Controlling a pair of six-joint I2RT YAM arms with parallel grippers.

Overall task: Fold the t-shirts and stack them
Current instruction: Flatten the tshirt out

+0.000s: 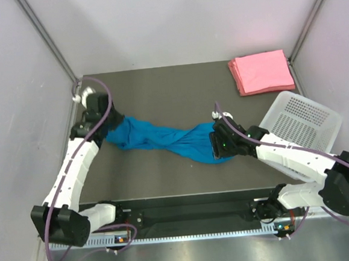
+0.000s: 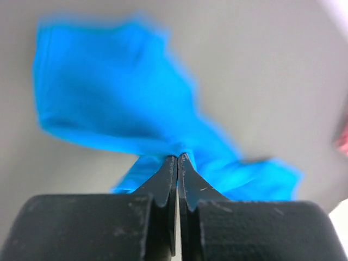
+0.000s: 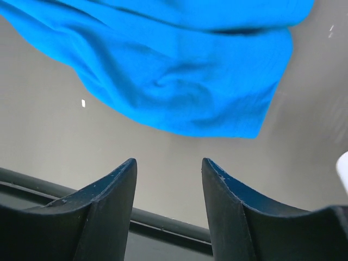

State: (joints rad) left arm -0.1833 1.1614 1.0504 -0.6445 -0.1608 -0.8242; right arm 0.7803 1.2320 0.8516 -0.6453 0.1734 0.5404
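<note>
The bright blue t-shirt [image 1: 163,139] lies twisted into a long rope across the middle of the dark table. My left gripper [image 1: 115,128] is shut on its left end; the left wrist view shows the jaws pinched on blue cloth [image 2: 119,103]. My right gripper [image 1: 217,145] is open at the shirt's right end, holding nothing; in the right wrist view the blue cloth [image 3: 179,70] lies beyond the spread fingertips. A stack of folded pink t-shirts [image 1: 261,71] sits at the table's back right corner.
A white perforated basket [image 1: 304,126] stands tilted at the right edge, just behind my right arm. Grey walls close in the table on three sides. A black rail runs along the near edge [image 1: 193,210].
</note>
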